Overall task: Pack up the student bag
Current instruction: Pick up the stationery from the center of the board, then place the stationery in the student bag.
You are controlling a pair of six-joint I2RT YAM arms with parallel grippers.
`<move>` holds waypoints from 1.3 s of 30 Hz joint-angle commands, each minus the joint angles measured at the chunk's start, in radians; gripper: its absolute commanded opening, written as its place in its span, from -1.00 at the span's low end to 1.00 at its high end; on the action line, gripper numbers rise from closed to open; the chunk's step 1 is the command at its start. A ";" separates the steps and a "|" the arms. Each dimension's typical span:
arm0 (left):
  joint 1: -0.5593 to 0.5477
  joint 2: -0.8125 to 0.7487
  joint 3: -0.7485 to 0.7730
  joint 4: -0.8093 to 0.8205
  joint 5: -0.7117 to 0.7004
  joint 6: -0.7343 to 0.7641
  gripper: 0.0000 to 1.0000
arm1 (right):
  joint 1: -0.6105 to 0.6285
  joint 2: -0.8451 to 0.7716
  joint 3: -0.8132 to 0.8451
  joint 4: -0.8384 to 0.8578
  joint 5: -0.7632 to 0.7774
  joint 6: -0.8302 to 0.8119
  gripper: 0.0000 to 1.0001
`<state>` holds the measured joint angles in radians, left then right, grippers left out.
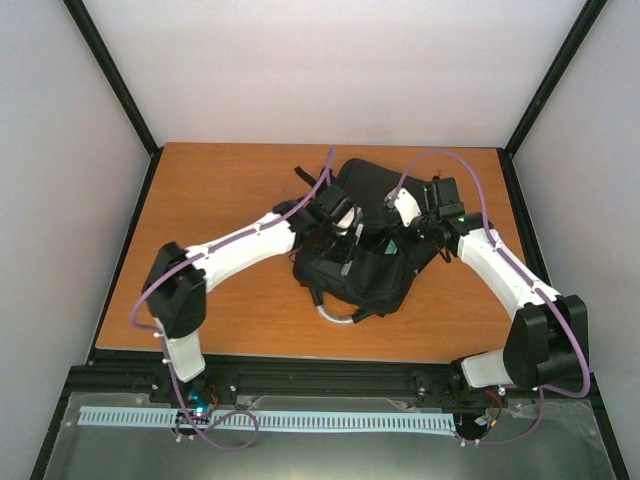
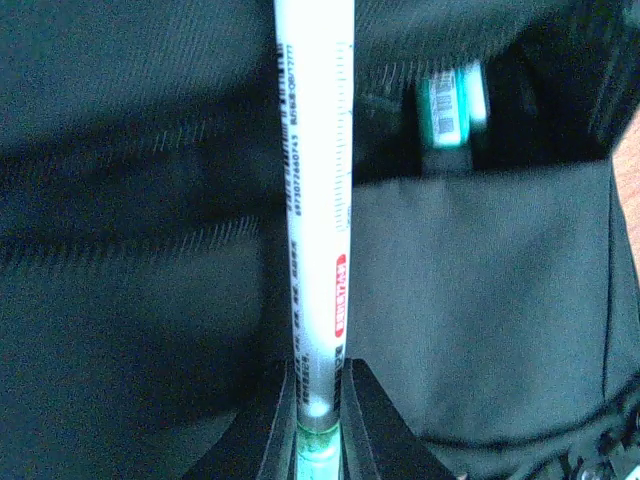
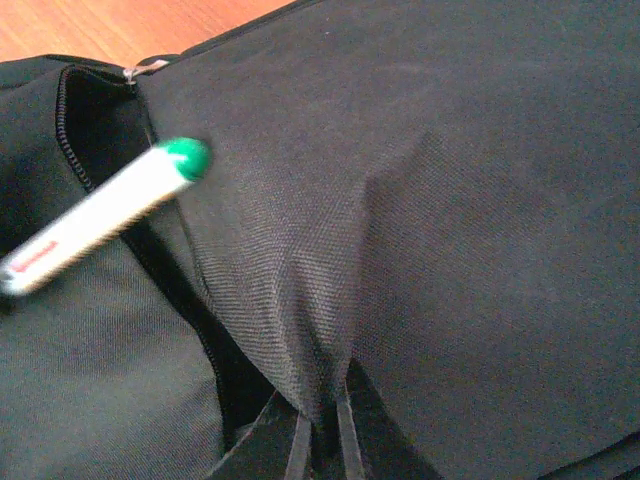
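Two grippers work on one big black bag, which lies flat in the middle of the table, right under both sets of jaws. The left gripper has its jaws squeezed close on a white pen. The pen sticks straight out ahead of the jaws, toward the dark mouth of a pocket. Beyond the jaws and a little to one side of the pen, another green and white thing sits in that pocket. The right gripper has its jaws closed tight on a pinch of the bag's cloth, and a fold runs up from the jaws. The bag looks soft and floppy, so it probably sags and slides when pulled. It is likely too big to lift by one pinch. A good place to hold looks like the cloth edge beside the zip, which pulls the pocket open.
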<state>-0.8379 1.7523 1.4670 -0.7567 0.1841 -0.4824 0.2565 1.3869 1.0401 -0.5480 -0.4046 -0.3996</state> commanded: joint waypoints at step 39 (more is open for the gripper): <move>-0.006 0.363 0.439 -0.198 -0.094 0.064 -0.98 | -0.005 -0.019 0.003 0.074 -0.039 0.007 -0.94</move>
<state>-0.8471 2.0567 1.7695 -0.8795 0.2722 -0.3992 0.2474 1.3872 1.0313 -0.5419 -0.3901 -0.3992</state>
